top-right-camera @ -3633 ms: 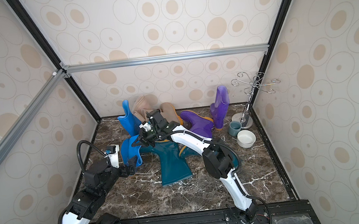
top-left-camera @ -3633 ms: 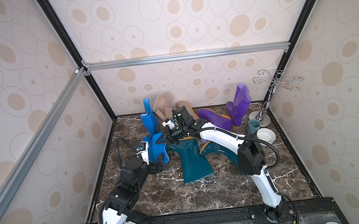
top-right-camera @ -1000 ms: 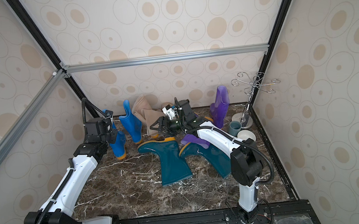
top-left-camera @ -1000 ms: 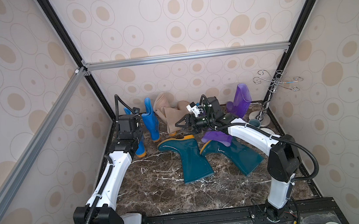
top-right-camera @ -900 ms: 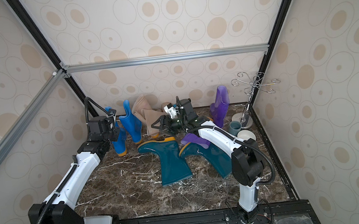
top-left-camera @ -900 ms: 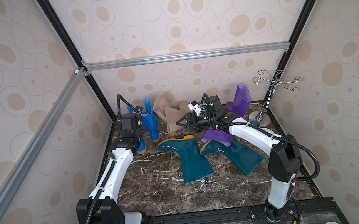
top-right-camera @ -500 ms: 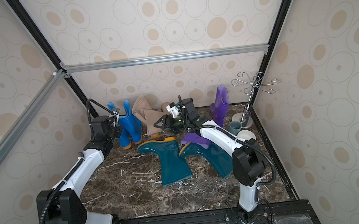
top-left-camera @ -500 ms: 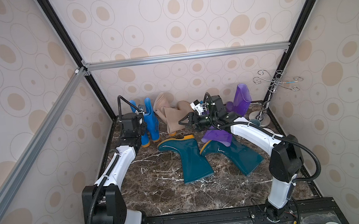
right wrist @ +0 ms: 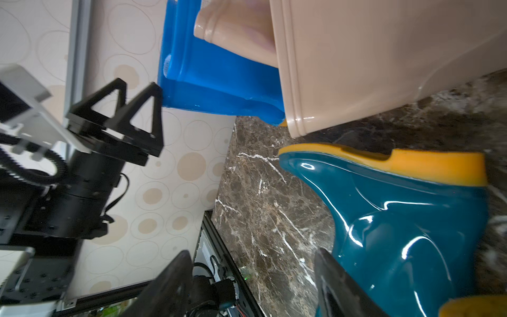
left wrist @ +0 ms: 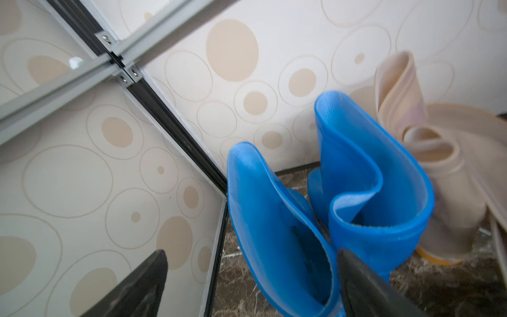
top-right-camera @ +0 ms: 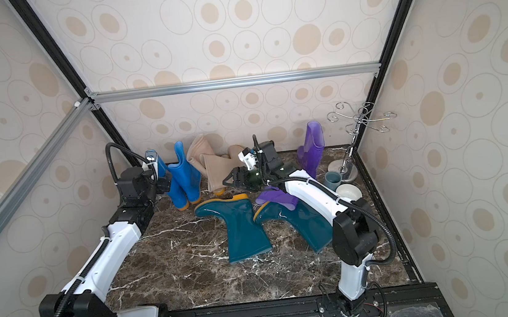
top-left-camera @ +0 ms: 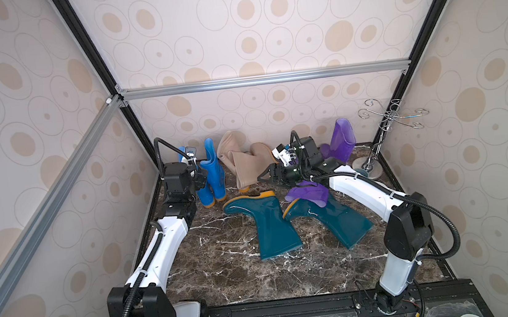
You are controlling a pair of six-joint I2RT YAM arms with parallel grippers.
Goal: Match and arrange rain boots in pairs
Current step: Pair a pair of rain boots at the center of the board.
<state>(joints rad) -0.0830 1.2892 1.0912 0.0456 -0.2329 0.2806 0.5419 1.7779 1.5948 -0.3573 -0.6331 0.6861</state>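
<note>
We see left gripper [left wrist: 251,254] spread wide, gripping nothing, one shaft of bright blue glossy rubber boots [top-left-camera: 212,176] between fingers; pair upright, far left corner. Also right gripper [right wrist: 253,252] spread, empty, near leaning beige rubber boots [top-left-camera: 244,170]. We judge boots light, floppy, slick: pinch cuff rim. Large dark teal boots [top-left-camera: 273,228] lie centre on dark marble-patterned tabletop [top-left-camera: 227,284]; walls [top-left-camera: 274,115] close.

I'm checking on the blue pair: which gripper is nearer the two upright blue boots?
Left. The left gripper is open right at the blue boots, one boot's shaft between its fingers. The right gripper, also open, is farther off, beside the beige boots.
</note>
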